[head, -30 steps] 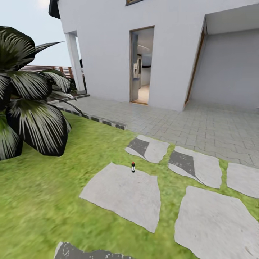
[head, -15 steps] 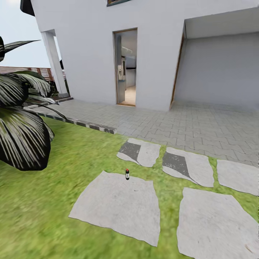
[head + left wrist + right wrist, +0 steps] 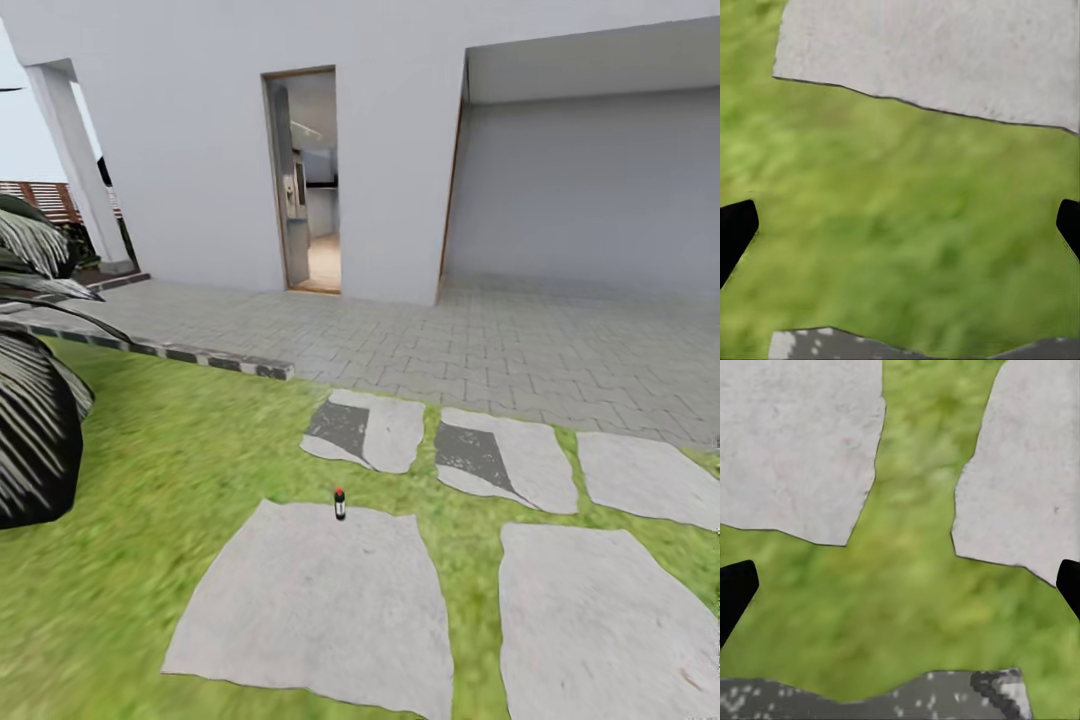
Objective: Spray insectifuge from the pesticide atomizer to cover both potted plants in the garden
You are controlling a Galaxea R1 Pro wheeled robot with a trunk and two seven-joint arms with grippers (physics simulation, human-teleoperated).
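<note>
both tools (image 3: 900, 221) (image 3: 900, 581) gape over grass, pesticide atomizer (image 3: 340, 504) well ahead.

Ahead of me a white house wall (image 3: 190, 150) with an open doorway (image 3: 305, 180) and a recessed bay (image 3: 590, 190), grey brick paving (image 3: 480, 340) in front with a dark curb (image 3: 160, 350) at its lawn edge. Dark striped-leaf plant (image 3: 30, 420) at my left, slatted wooden fence (image 3: 35, 198) behind it.
</note>
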